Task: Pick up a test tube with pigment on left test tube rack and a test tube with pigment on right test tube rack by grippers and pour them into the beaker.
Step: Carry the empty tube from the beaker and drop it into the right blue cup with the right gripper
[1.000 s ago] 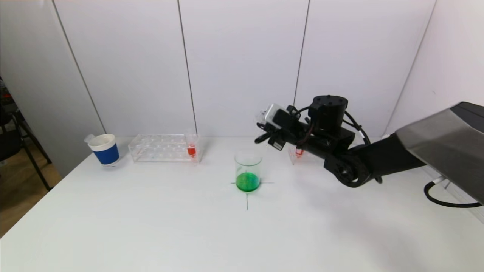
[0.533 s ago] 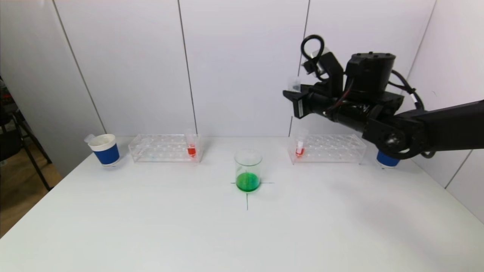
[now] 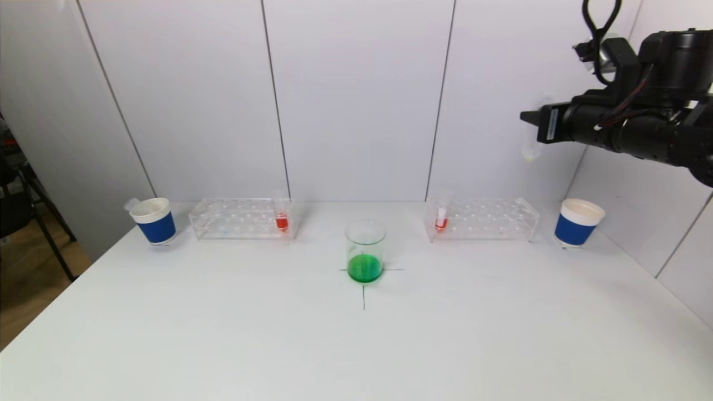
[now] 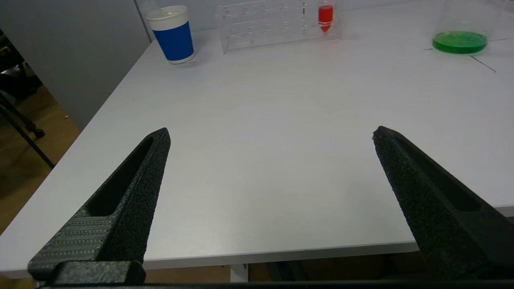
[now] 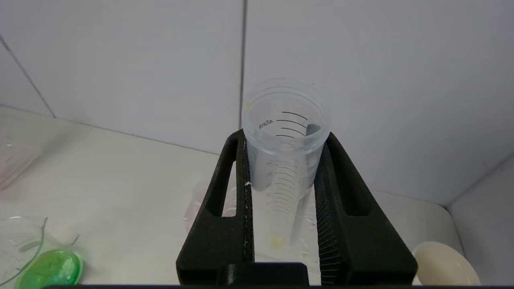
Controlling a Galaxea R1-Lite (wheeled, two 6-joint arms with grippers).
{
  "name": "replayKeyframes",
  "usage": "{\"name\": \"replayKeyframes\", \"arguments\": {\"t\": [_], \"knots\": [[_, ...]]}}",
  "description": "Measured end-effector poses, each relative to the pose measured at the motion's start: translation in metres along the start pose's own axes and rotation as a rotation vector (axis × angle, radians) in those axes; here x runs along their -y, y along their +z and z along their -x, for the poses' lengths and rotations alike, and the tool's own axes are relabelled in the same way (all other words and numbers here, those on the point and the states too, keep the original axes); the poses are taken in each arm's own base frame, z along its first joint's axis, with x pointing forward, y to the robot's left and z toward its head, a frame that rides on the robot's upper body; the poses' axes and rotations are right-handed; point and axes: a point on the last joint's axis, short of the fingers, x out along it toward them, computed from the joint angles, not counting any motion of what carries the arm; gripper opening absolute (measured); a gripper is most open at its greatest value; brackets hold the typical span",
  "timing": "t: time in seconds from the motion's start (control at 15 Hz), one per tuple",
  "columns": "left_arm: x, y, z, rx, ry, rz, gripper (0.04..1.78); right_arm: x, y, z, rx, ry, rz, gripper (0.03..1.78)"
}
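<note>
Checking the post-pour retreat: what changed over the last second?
The right gripper, shut on an emptied test tube, rose from over the beaker and swung right, now high above the right rack. The tube went from tipped to upright. Beaker, both racks, red tubes and blue cups stayed put; the left gripper is open, low by the table's near edge.

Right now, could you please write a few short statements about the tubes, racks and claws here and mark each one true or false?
1. The right claw grips a clear graduated plastic test tube. True.
2. The glass beaker holds red liquid. False: it holds green liquid.
3. The left claw is shut on a tube. False: it is open and holds nothing.
4. The clear left rack holds one tube with red pigment. True.
5. The clear right rack holds no tubes. False: one red-tipped tube stands in it.
</note>
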Motion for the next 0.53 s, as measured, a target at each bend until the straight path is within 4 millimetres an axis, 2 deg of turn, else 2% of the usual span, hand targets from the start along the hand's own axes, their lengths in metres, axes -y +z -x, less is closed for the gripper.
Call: {"name": "replayKeyframes", "arguments": {"t": [0.27, 0.53], "knots": [[0.000, 0.000, 0.000, 0.000, 0.001, 0.000, 1.76, 0.048, 0.000, 0.016, -0.003, -0.139, -0.056, 0.50], [0.000, 0.000, 0.000, 0.000, 0.000, 0.000, 1.76, 0.070, -0.013, 0.021, -0.036, -0.207, -0.100, 0.50]]}}
